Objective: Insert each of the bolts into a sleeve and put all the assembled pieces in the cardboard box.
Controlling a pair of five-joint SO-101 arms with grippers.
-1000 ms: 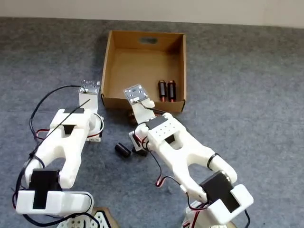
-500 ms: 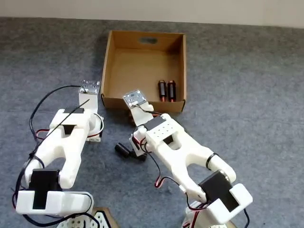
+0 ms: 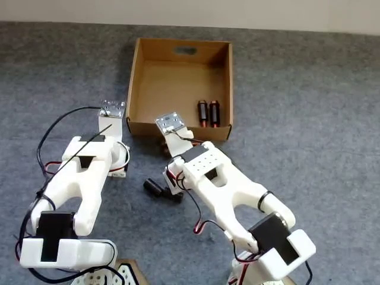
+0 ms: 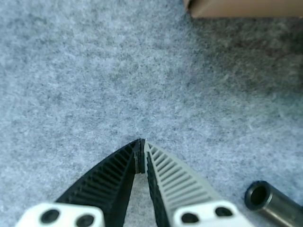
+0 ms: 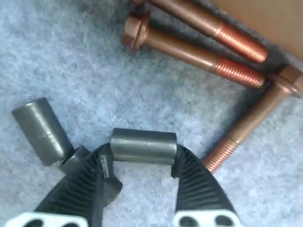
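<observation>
My right gripper (image 5: 142, 157) is shut on a dark grey sleeve (image 5: 143, 145), holding it by its two ends just above the carpet. Two more sleeves lie beside it. Three copper bolts (image 5: 189, 49) lie loose a little farther on, close to the cardboard box (image 5: 279, 19). In the high view the box (image 3: 138, 83) holds two assembled pieces (image 3: 208, 113), and two sleeves show beside the right arm (image 3: 214, 178). My left gripper (image 4: 141, 145) is shut on nothing, over bare carpet, with a sleeve (image 4: 272, 203) lying off to its side.
Grey carpet covers the whole table. The left arm (image 3: 89, 166) stands left of the box's front corner (image 4: 241, 7). Open carpet stretches to the right of the box and the right arm.
The right arm's wrist has shifted only slightly and is still moving. The left arm has not moved.
</observation>
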